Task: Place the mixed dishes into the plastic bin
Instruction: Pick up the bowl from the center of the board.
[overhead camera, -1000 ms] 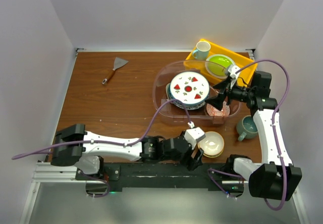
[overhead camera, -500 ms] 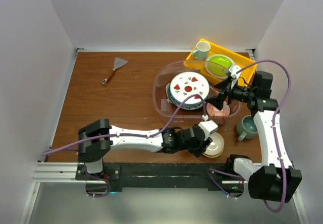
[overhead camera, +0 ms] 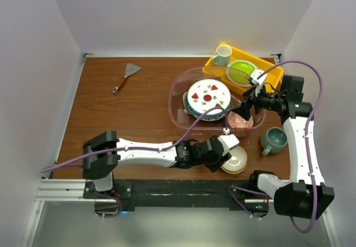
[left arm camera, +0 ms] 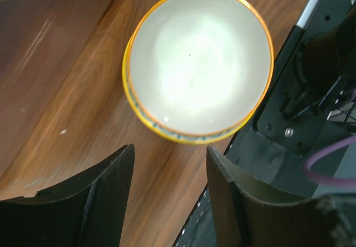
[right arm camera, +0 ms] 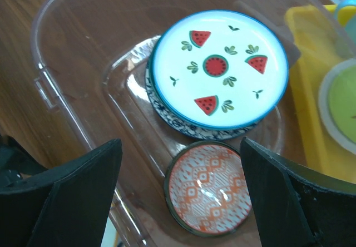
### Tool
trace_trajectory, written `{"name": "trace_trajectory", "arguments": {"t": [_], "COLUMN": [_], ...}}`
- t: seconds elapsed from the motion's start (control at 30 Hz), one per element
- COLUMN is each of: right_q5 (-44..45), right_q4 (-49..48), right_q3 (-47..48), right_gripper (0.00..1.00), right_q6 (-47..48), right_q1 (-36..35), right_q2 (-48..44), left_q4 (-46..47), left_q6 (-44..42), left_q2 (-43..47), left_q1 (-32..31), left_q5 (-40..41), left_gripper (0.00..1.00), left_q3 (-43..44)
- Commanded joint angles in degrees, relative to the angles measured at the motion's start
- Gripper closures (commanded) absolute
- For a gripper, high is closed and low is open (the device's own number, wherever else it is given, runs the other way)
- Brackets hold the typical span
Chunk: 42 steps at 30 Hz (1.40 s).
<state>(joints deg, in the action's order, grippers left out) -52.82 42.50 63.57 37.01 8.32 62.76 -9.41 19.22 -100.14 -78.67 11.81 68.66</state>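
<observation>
Edges alone show of whatever lies under the watermelon plate in the plastic bin. In the right wrist view we make out one blue-patterned plate beneath it, and we cannot tell whether a third is there. From above, the right gripper covers part of the red-patterned bowl, and the left gripper overlaps the rim of the tan bowl. The left wrist view cuts its fingers off at the bottom edge.

We count two bowls: the red-patterned one in the bin beside the plates, and the tan one outside it on the table near the front edge. We count two mugs: the grey-teal mug on the table right of the bin, and a pale blue-green mug on the yellow tray with a lime-green plate. One scraper lies far left.

Both grippers are spread apart and hold nothing. The left one sits just short of the tan bowl, and the right one hangs over the red-patterned bowl.

Against a second ago, we see the left arm stretched rightward to the tan bowl and the right gripper shifted slightly. The dishes lie where they were.
</observation>
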Motion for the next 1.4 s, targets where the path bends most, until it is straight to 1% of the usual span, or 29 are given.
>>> {"name": "trace_trajectory", "arguments": {"t": [0.0,0.03,0.17,0.2,0.27,0.3,0.33,0.53,0.67,0.8,0.83,0.9,0.97,1.0,1.03,1.07,1.1,1.13,1.23,1.3,1.33,1.37], "right_q5": [7.89,9.04,12.03,12.3,13.17,13.27,13.18,16.17,16.34,14.24,12.75,10.81,8.53,8.52,8.43,8.78,9.05,9.4,11.68,15.09,16.85,18.44], "right_q4": [21.26,23.13,29.21,32.44,35.79,39.99,40.81,40.73,40.73,40.73,40.82,40.91,40.82,40.73,40.73,40.73,40.73,40.73,39.68,36.61,35.03,31.8], "right_q3": [10.15,10.95,13.07,13.77,14.12,14.39,14.3,9.12,3.07,-1.78,-2.31,-3.19,-4.67,-5.29,-5.91,-7.05,-7.41,-7.67,-8.2,-9.16,-9.6,-10.48], "right_gripper": [0.11,0.12,0.11,0.12,0.12,0.14,0.15,0.18,0.18,0.15,0.15,0.18,0.21,0.26,0.29,0.32,0.38,0.4,0.47,0.48,0.51,0.52], "right_q6": [16.23,18.6,23.0,24.75,30.11,32.48,35.03,39.35,43.66,54.09,55.43,57.63,58.69,59.48,60.01,60.28,60.54,60.63,60.2,57.4,55.9,54.58], "right_q1": [0.21,0.21,0.3,0.21,0.21,0.21,0.21,-1.54,-6.45,-9.72,-10.59,-11.83,-15.25,-16.74,-19.97,-21.48,-22.81,-24.99,-27.38,-28.44,-29.49,-29.76], "right_q2": [1.4,1.31,-0.01,-0.1,0.43,1.3,1.4,-2.19,-5.71,-8.44,-8.45,-7.31,-5.64,-4.94,-4.41,-3.1,-2.39,-1.86,-0.19,0.34,0.6,0.78], "left_q4": [1.06,0.8,-1.48,-2.27,-4.47,-6.04,-6.67,-9.31,-8.61,-8.78,-8.87,-9.13,-9.31,-9.31,-9.4,-9.31,-9.4,-9.49,-9.84,-9.67,-9.75,-9.66], "left_q6": [-4.54,-5.24,-6.74,-7.09,-8.15,-8.85,-9.29,-10.96,-10.26,-9.29,-9.03,-8.68,-8.33,-7.89,-7.62,-7.53,-7.1,-6.83,-5.87,-5.25,-5.07,-4.9], "left_q2": [8.72,10.91,15.67,16.46,19.09,19.97,21.81,28.49,30.96,32.19,32.37,33.16,33.69,34.3,34.57,34.83,35.27,35.45,35.97,36.24,36.33,36.33], "left_q1": [0.63,0.89,1.77,1.86,2.38,2.47,2.73,3.35,3.88,3.97,3.97,4.05,3.97,4.05,4.05,4.05,4.05,4.05,4.05,4.05,4.05,4.05], "left_q5": [3.38,3.83,5.85,6.9,7.78,8.83,9.36,14.37,15.61,16.05,16.22,16.84,17.19,17.19,17.36,17.45,17.54,17.72,17.89,18.07,18.07,18.24], "left_gripper": [0.37,0.32,0.25,0.24,0.2,0.18,0.17,0.11,0.11,0.11,0.11,0.11,0.11,0.11,0.11,0.11,0.11,0.1,0.1,0.1,0.1,0.1], "left_q3": [-4.14,-5.63,-7.93,-8.11,-8.46,-8.55,-8.81,-12.05,-14.61,-15.75,-15.84,-16.19,-16.54,-16.89,-17.16,-17.33,-17.77,-17.95,-18.56,-19.09,-19.27,-19.36]}}
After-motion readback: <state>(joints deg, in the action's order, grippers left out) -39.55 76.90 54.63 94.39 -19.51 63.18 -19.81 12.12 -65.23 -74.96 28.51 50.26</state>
